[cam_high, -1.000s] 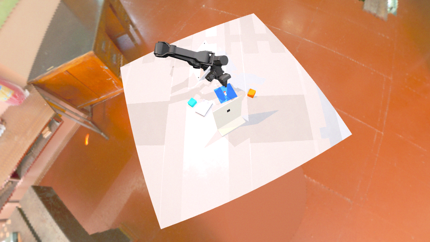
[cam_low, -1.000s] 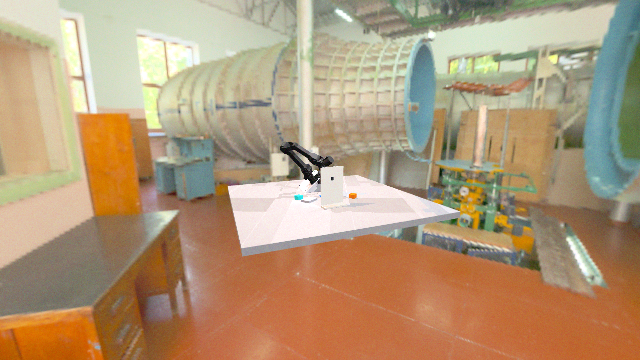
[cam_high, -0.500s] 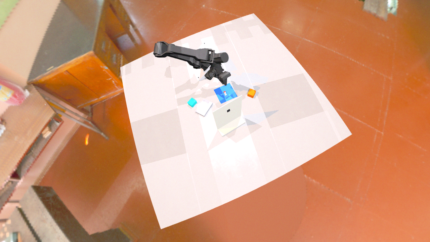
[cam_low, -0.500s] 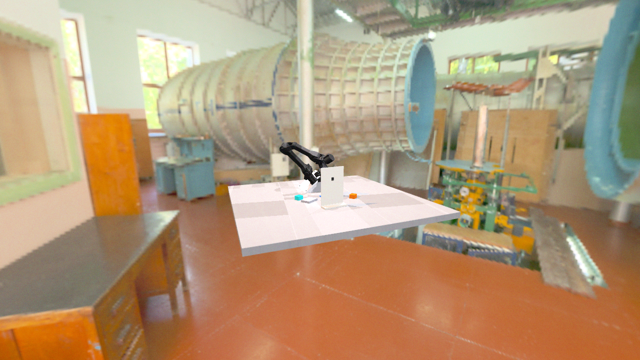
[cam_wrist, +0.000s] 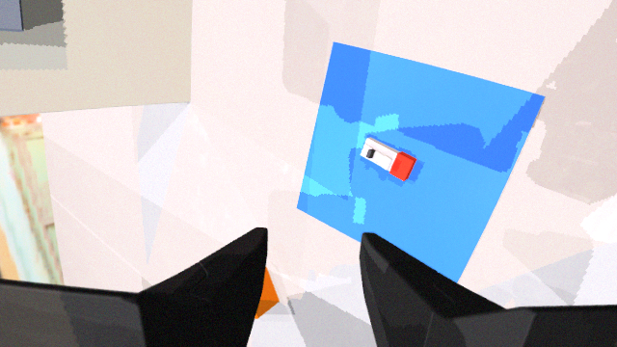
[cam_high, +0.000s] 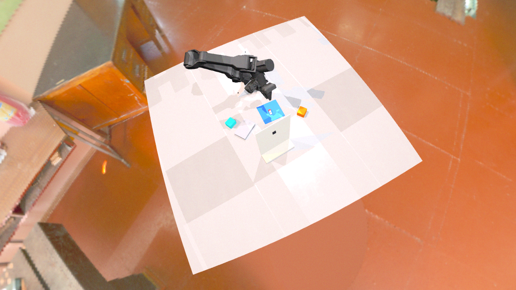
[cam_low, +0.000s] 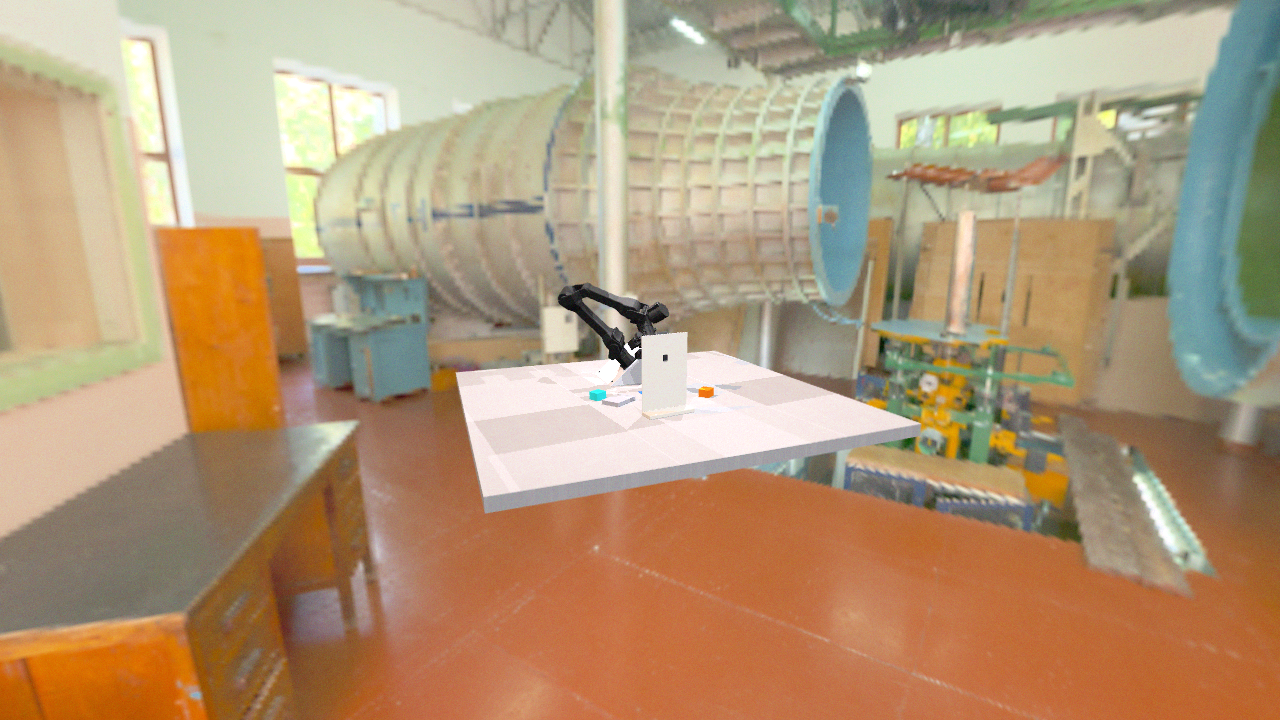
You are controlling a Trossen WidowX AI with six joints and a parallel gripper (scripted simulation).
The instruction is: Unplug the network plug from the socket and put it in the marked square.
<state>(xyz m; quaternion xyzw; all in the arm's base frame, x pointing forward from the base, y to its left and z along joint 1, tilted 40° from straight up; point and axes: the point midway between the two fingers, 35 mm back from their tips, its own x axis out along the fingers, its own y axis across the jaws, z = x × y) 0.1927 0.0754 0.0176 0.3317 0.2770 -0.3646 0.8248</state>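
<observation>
One small plug [cam_high: 270, 112] [cam_wrist: 390, 156] lies on its side, it seems, well inside the blue square [cam_high: 267, 113] [cam_wrist: 434, 116], and the claw [cam_high: 269, 99] [cam_wrist: 313, 242] stands parted above the worktop [cam_high: 324, 172] [cam_low: 572, 456] [cam_wrist: 231, 159], gripping nothing! Best now to lift straight up and away, fingers kept apart, brushing neither plug nor panel [cam_high: 273, 138] [cam_low: 664, 385] [cam_wrist: 130, 58]. And what a plug: slim white body, bright red block at one end, dark spot near the other!

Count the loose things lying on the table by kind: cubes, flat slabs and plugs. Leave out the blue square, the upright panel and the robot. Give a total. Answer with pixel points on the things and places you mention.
Cubes [cam_high: 230, 123] [cam_low: 597, 394]: 2
Flat slab [cam_high: 245, 130] [cam_low: 617, 402]: 1
Plug [cam_high: 270, 112] [cam_wrist: 388, 158]: 1
Total: 4
</observation>
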